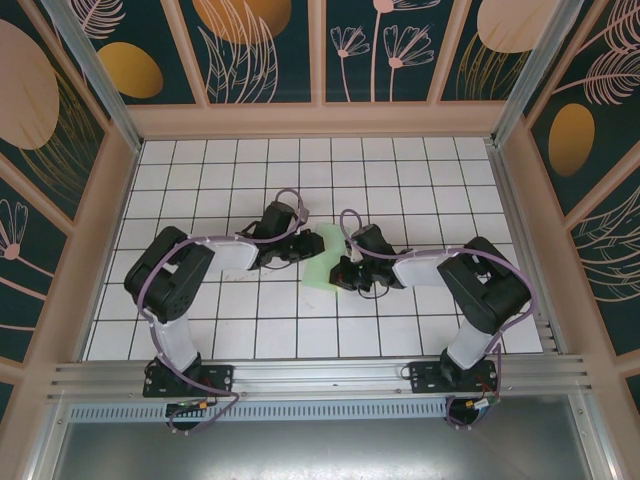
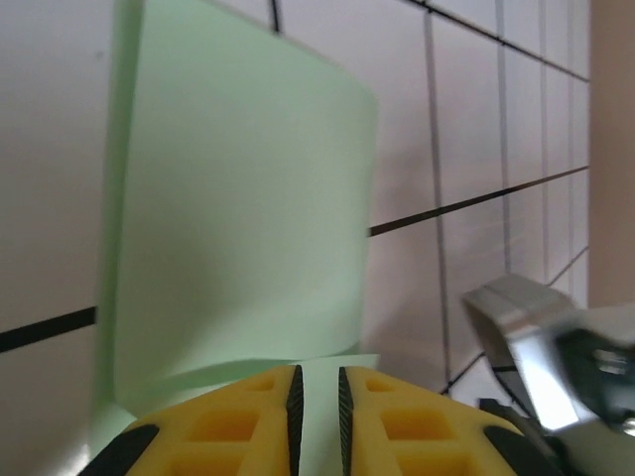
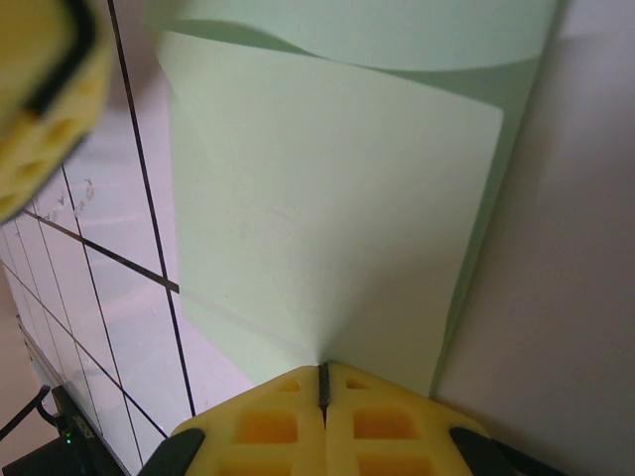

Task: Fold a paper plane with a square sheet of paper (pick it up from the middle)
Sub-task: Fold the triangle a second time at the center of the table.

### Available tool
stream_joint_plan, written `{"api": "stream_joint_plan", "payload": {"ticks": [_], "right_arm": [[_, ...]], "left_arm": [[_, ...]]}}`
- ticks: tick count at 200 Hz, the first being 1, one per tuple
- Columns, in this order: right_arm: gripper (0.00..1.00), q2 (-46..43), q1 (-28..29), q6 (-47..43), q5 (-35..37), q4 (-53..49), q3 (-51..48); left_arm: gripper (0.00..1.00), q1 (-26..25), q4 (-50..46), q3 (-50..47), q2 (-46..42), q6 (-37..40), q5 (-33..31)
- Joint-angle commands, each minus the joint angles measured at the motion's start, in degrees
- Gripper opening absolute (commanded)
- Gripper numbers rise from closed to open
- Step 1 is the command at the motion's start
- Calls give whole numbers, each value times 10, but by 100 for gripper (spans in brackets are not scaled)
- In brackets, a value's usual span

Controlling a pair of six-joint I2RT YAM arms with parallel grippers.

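Observation:
The square sheet of paper point(image 1: 322, 256), pale mint green, lies mid-table between my two grippers, with one layer folded over another. In the right wrist view the sheet point(image 3: 327, 198) creases toward my right gripper point(image 3: 323, 369), which is shut and pinches its near edge. In the left wrist view a flap of the sheet point(image 2: 238, 218) curves upward. My left gripper point(image 2: 317, 375) stands at its edge, jaws a narrow gap apart, with green paper showing in the gap. From above, the left gripper point(image 1: 300, 246) is at the sheet's left side and the right gripper point(image 1: 346, 272) is at its lower right.
The white grid-tiled table point(image 1: 420, 190) extends on all sides, bounded by wooden walls point(image 1: 320, 120) and an aluminium rail point(image 1: 320, 372) at the near edge. A metal part of the right arm point(image 2: 526, 347) sits close to the left fingers.

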Motion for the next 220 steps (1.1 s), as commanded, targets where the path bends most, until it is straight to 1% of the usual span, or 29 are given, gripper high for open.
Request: {"api": "stream_joint_plan", "payload": {"ticks": [1,35,66,93,125,156,186,201,220], "right_arm": [[0,27,1,-16,30,-77,-6],[0,-5,1,-23,27,-101,31],[0,-24,1,-15,12,-97,67],[0,-2,1,-15,9,-97,98],[0,46,1,-12,4,-94,125],[0,74,1,-8,3,-85,124],[0,88,-3,-9,11,-88,98],[1,83,-2,-7,8,-88,81],[3,56,-2,-6,0,-82,58]], "left_arm": [[20,2,14,0,24,1,4],[19,1,-15,-1,44,10,-32],[18,2,-16,-14,47,10,-41],[18,1,-13,-18,46,9,-39],[18,1,-15,-16,43,8,-38],[18,1,-15,-15,42,7,-35],[18,2,-18,-15,42,5,-40],[16,1,-21,-16,43,3,-45],[15,1,-24,-18,46,0,-54]]}}
